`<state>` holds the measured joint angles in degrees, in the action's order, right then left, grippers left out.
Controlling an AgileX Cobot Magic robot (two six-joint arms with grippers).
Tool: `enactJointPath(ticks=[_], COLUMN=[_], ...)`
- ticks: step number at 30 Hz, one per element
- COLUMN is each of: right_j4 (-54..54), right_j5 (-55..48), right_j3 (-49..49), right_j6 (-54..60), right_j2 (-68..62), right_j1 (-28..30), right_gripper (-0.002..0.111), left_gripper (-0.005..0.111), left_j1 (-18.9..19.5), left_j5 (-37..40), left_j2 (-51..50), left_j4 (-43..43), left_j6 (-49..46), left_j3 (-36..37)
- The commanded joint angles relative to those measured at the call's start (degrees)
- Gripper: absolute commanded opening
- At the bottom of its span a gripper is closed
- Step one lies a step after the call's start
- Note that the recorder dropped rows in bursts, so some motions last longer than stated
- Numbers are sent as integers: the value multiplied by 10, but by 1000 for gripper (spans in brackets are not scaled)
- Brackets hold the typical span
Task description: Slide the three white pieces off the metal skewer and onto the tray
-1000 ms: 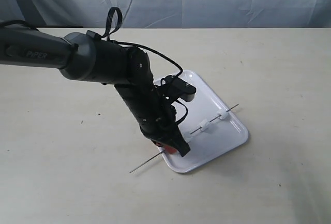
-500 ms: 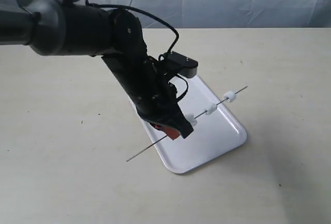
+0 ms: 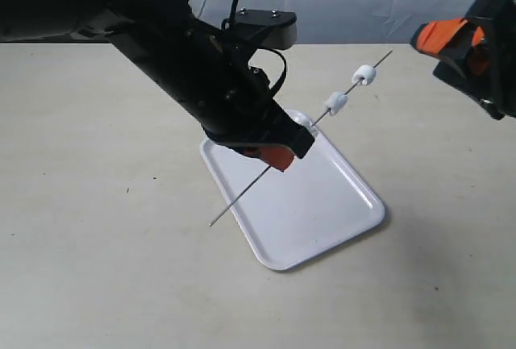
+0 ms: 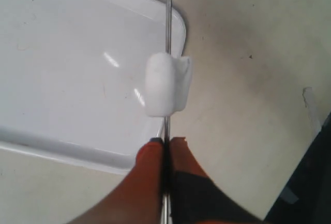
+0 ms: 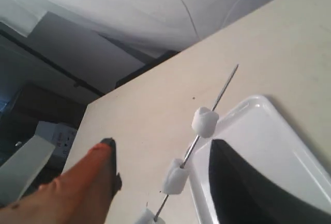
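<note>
Left tool (image 3: 278, 154) clamped tight on skewer (image 3: 239, 198), held tilted above tray (image 3: 330, 204), three white pieces (image 3: 335, 103) threaded on it; right tool (image 3: 461, 57) well apart, opening unclear.

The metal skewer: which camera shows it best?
The exterior view: the metal skewer shows end to end, lifted at a tilt in the left end effector. The left wrist view shows only a short stretch at the grasp; the right wrist view only the far end, threaded with white pieces.
</note>
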<state>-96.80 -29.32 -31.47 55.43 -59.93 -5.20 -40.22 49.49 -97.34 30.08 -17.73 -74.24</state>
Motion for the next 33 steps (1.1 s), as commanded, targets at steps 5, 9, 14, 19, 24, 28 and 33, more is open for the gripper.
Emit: enactJointPath(ticks=[5, 9, 14, 19, 24, 28, 33], right_j4=[-31, -31, -31, -31, -31, -31, -31], right_j5=[-39, -95, -137, -123, -130, -130, -135], right_j3=[-25, -52, -72, -84, -102, -109, -111], right_j6=[0, -21, -38, -33, -30, -30, -30], right_j2=[-116, -183, -240, -259, -260, -260, -260], right_j1=[-1, -1, -9, -23, -23, -23, -23], right_gripper=[51, 51, 51, 51, 51, 37, 28], left_gripper=[0, 0, 0, 0, 0, 0, 0], left_j1=[-3, -3, -3, -3, -10, -10, -10], left_j5=[-78, -112, -136, -131, -125, -122, -122], left_j2=[19, 47, 68, 74, 74, 74, 74], left_j4=[47, 124, 173, 181, 185, 191, 192], left_j6=[28, -16, -40, -42, -41, -41, -41], left_j3=[89, 133, 142, 142, 142, 142, 142])
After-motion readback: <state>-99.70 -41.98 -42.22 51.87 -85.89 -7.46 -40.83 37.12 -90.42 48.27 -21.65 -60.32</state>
